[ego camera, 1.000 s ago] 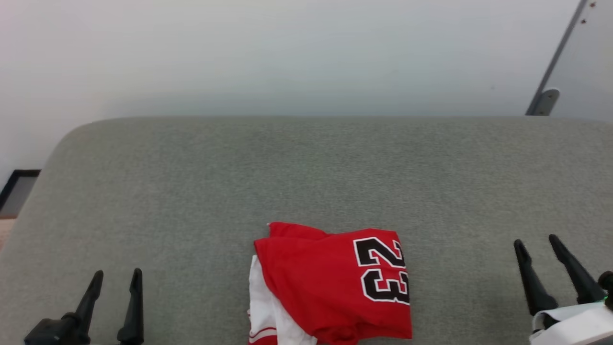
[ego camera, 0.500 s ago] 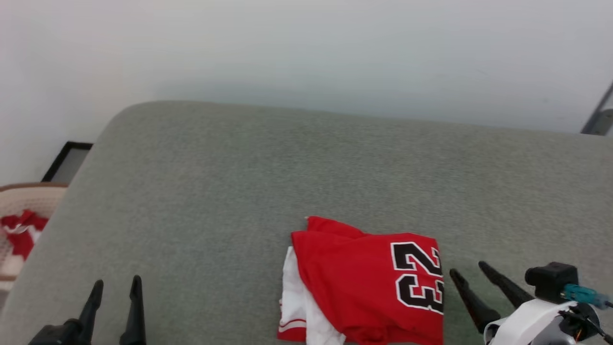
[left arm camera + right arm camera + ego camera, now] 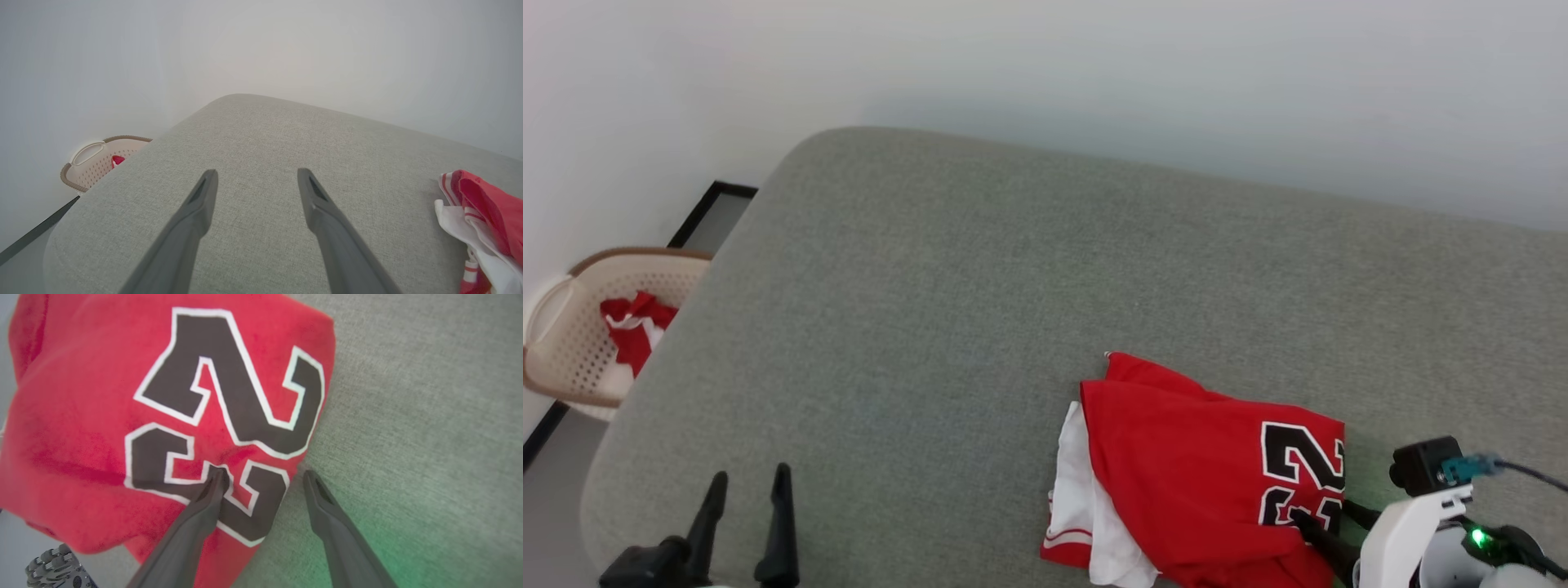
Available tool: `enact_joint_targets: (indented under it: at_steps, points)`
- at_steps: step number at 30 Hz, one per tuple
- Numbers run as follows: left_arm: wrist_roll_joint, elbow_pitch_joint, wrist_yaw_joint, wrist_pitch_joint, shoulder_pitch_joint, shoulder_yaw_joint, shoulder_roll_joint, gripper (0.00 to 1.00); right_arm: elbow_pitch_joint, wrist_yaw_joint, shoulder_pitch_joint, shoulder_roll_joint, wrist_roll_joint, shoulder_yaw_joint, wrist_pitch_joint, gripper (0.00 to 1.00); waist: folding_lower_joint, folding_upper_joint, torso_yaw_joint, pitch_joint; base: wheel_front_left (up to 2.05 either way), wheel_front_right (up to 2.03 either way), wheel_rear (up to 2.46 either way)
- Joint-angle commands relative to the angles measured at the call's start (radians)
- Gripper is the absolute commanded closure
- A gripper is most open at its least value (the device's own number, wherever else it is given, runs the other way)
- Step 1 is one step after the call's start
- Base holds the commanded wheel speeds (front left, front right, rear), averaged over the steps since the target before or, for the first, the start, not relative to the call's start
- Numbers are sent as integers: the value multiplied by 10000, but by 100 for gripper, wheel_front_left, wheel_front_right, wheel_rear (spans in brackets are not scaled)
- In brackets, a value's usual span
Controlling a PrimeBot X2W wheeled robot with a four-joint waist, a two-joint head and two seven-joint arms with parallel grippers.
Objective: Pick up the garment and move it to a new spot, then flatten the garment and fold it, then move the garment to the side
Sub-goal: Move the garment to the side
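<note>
While the left claw (image 3: 749, 482) and right claw (image 3: 263, 475) are held wide open and empty, the right astride the garment's (image 3: 73, 416) edge, only the top layer may be caught.

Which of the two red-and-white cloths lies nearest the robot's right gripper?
The folded red jersey with the black number, on the grey surface; the right gripper straddles its edge. The other cloth sits bunched in the basket.

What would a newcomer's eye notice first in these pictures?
The folded red jersey with its black number, lying lower right on the grey padded surface. The open right gripper straddles its edge, one finger above the number. At far left, a basket holds red cloth.
</note>
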Motion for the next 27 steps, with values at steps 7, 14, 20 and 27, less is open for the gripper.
enact_joint_targets:
  at_steps: [7, 14, 20, 27]
  points:
    - [175, 86, -84, -13, -282, -51, -211, 0, 712, -16, -394, 444, -103, -105, 1504, 0, 0, -1, 193, 318, 0, 0, 0]
    - [256, 115, -126, -14, -413, 4, -341, 0, 266, -14, -619, 434, -151, 142, 1963, 100, 0, -1, 153, 389, 0, 0, 0]
    - [381, 34, -179, -14, -495, 20, -403, 0, -561, -12, -796, 183, -17, 70, 1993, 100, 0, -1, -8, 474, 0, 0, 0]
    - [567, -148, -217, -14, -754, -104, -433, 0, -1440, -14, -1054, -485, -249, -213, 2023, 100, 0, -1, -339, 591, 0, 0, 0]
